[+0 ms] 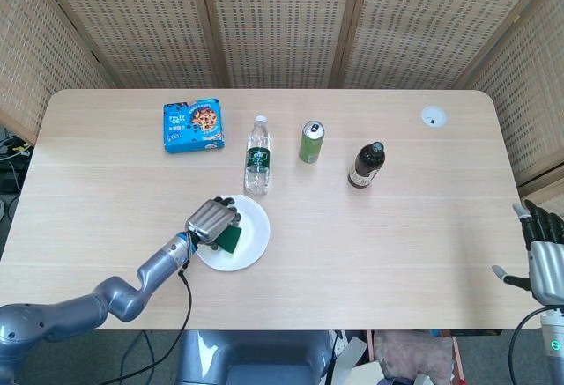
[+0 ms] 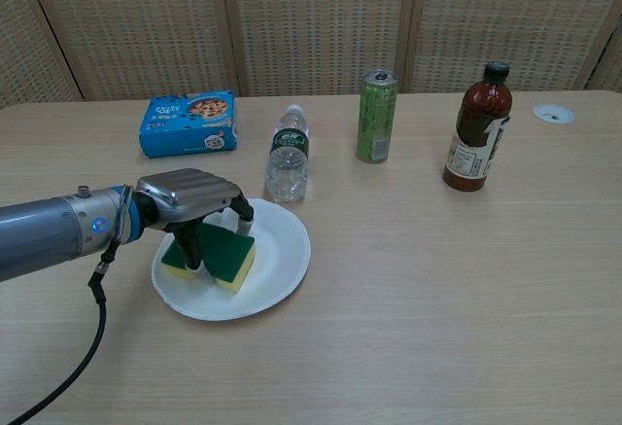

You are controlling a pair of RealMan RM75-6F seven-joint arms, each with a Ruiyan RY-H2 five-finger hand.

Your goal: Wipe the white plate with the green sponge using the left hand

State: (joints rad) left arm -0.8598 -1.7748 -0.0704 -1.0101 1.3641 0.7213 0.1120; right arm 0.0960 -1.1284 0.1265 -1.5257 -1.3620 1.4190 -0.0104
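The white plate (image 1: 253, 242) (image 2: 280, 260) lies on the table's near left part, just in front of the water bottle. My left hand (image 1: 210, 220) (image 2: 190, 201) grips the green sponge (image 1: 230, 240) (image 2: 216, 251), which has a yellow underside, and presses it onto the plate's left half. The fingers curl over the sponge from above. My right hand (image 1: 545, 258) shows only in the head view, at the far right edge beyond the table, fingers spread and holding nothing.
Behind the plate stand a clear water bottle (image 1: 256, 169) (image 2: 288, 166), a green can (image 1: 310, 142) (image 2: 376, 117) and a brown sauce bottle (image 1: 366, 166) (image 2: 477, 141). A blue cookie box (image 1: 193, 125) (image 2: 189, 123) lies at the back left. A small white disc (image 1: 433, 117) sits far right.
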